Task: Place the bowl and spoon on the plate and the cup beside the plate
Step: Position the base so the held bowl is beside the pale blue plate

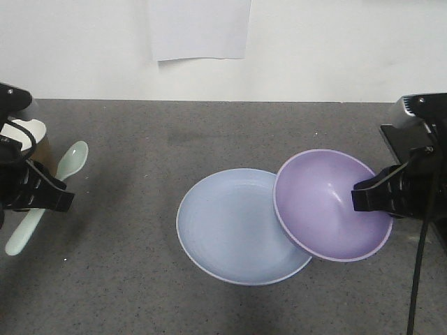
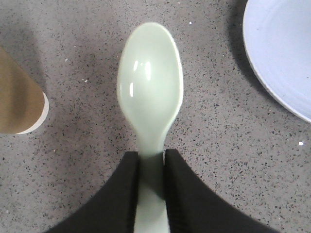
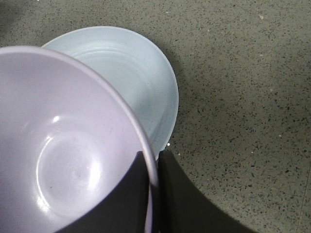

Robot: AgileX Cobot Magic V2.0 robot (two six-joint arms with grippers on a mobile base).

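Note:
The pale blue plate [image 1: 230, 225] [image 3: 131, 73] [image 2: 286, 53] lies on the table's middle. My right gripper [image 1: 360, 197] [image 3: 152, 165] is shut on the rim of the lavender bowl [image 1: 328, 206] [image 3: 63, 145], which hangs tilted over the plate's right edge. At the far left my left gripper [image 1: 56, 199] [image 2: 151, 158] is shut on the handle of the mint-green spoon [image 1: 70, 162] [image 2: 149, 87], its scoop pointing away from the jaws. The brown paper cup [image 1: 35, 136] [image 2: 19, 104] stands just left of the spoon, mostly hidden behind the left arm in the front view.
The surface is a dark speckled tabletop [image 1: 140, 279] ending at a white wall [image 1: 314, 49] behind. A white sheet of paper [image 1: 200, 29] hangs on that wall. A black cable [image 1: 419, 279] trails down from the right arm.

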